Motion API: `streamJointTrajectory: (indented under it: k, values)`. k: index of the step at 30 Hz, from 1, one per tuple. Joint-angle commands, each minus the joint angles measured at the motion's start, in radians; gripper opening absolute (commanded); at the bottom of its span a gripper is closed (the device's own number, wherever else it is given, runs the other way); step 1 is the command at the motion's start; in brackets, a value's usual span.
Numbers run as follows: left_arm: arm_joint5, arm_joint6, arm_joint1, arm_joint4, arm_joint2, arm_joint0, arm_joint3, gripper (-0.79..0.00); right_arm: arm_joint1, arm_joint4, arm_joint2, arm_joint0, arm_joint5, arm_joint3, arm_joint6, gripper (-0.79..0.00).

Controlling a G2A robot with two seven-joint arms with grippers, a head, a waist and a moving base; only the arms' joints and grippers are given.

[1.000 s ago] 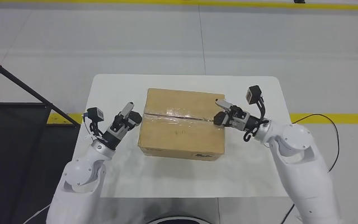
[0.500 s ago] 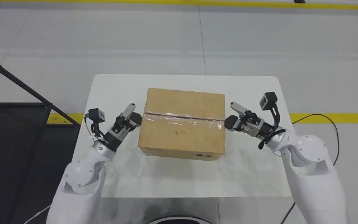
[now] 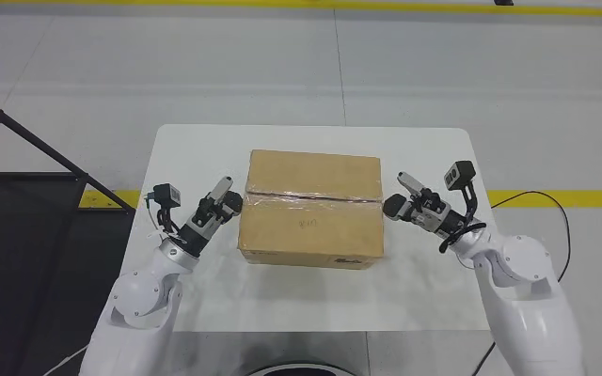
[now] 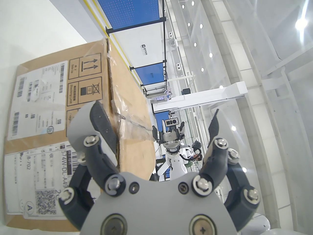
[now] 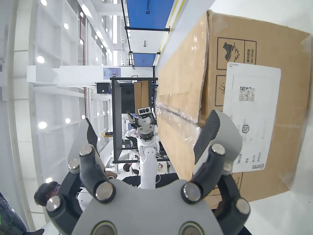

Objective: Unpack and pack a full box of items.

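At the left of the top view we are finding the left gripper hanging just beside the left end of the box. Its jaws are standing apart and pointing toward the taped seam. In the left wrist view the same gripper is framing one end face of the box, where white shipping labels are lying. One finger is overlapping the box's top edge, and we are unable to tell whether it is touching.

In the middle of the frame we are seeing the brown box sitting shut on the white desk. Its flaps are lying down, and a strip of clear tape is running along the seam from end to end.

At the right we are finding the right gripper hovering just beside the box's right end, level with that seam, jaws likewise spread. In the right wrist view this gripper is facing the box at its taped corner, a white label is lying on the near end face, and the left gripper is showing small beyond the far end.
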Motion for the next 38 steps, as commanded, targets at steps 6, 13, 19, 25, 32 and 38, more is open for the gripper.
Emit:
streamJointTrajectory:
  k: [6,13,19,25,32,38]
  values:
    - [-0.002,0.006,0.004,-0.001,0.002,0.0,0.0,0.0,0.003,0.01,-0.007,-0.015,0.009,0.001,0.025,0.0]
    - [-0.009,0.038,0.005,-0.025,-0.002,0.004,0.0,0.0,0.003,0.005,-0.023,0.007,0.009,0.045,0.03,0.0]
    - [-0.008,0.091,0.006,-0.082,-0.036,0.005,-0.011,0.0,0.009,0.031,0.061,-0.018,-0.072,0.089,-0.04,0.0]
    - [-0.006,0.091,0.012,-0.096,-0.09,0.007,-0.013,0.0,0.011,0.054,0.106,-0.044,-0.14,0.106,-0.053,0.0]
    - [-0.006,0.091,0.012,-0.096,-0.09,0.007,-0.013,0.0,0.011,0.054,0.106,-0.044,-0.14,0.106,-0.053,0.0]
    - [-0.006,0.091,0.012,-0.096,-0.09,0.007,-0.013,0.0,0.011,0.054,0.106,-0.044,-0.14,0.106,-0.053,-0.001]
